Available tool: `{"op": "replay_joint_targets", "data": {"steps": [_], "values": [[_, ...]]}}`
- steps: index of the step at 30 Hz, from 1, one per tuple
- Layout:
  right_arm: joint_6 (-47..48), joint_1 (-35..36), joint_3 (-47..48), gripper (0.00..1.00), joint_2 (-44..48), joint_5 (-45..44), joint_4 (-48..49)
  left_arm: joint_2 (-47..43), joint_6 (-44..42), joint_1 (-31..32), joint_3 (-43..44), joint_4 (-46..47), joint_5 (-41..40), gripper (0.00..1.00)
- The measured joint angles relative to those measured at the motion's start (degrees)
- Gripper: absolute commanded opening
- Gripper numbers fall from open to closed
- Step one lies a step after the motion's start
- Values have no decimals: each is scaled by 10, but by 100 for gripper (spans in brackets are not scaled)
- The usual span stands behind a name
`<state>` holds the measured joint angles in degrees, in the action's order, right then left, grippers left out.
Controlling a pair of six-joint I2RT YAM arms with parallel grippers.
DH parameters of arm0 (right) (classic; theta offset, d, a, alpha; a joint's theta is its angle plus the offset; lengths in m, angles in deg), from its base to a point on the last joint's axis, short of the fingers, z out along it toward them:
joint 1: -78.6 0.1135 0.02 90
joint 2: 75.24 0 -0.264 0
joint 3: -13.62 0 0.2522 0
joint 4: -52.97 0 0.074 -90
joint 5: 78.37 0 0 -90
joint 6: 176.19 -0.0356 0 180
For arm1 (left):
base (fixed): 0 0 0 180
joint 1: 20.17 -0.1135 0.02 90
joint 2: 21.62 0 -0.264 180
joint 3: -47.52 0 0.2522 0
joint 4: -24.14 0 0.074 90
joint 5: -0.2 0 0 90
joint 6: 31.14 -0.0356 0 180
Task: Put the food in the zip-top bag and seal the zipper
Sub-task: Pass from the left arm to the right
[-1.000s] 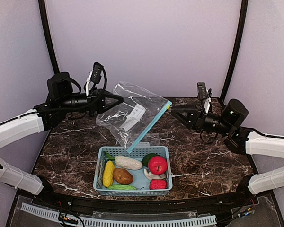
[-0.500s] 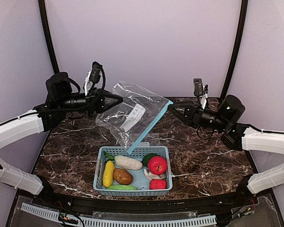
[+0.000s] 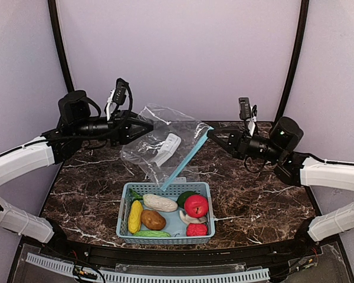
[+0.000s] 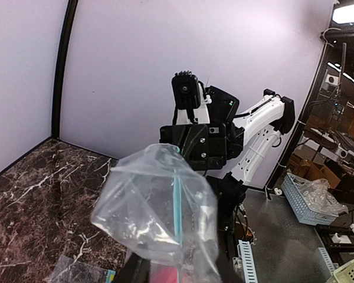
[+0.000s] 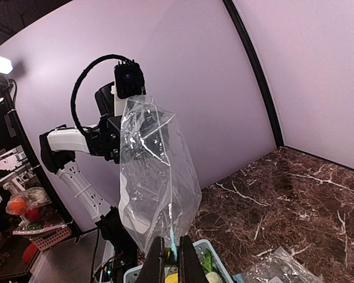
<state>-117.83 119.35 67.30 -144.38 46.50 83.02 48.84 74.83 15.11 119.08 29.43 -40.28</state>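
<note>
Bag (image 3: 159, 147) at frame centre needs pulling wide: my right gripper (image 3: 210, 133) clamps its zipper (image 3: 186, 160), left gripper's (image 3: 148, 125) hold I cannot tell.

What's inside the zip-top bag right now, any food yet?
Through the clear zip-top bag only a white insert card shows, and no food. The produce, apple included, lies in the blue basket. Creases and glare blur the bag's lower corner.

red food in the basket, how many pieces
2: the red apple on the right side of the basket, and the small red fruit in its near right corner, just in front of the apple. More could be hidden underneath.
</note>
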Motion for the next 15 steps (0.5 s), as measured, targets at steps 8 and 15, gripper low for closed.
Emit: {"op": "replay_joint_targets", "data": {"steps": [8, 15], "values": [[85, 0, 53, 0, 40, -42, -176, -29, -126, 0, 30, -154, -155, 94], [198, 0, 170, 0, 48, -84, -381, -94, -219, 0, 47, -212, -266, 98]]}}
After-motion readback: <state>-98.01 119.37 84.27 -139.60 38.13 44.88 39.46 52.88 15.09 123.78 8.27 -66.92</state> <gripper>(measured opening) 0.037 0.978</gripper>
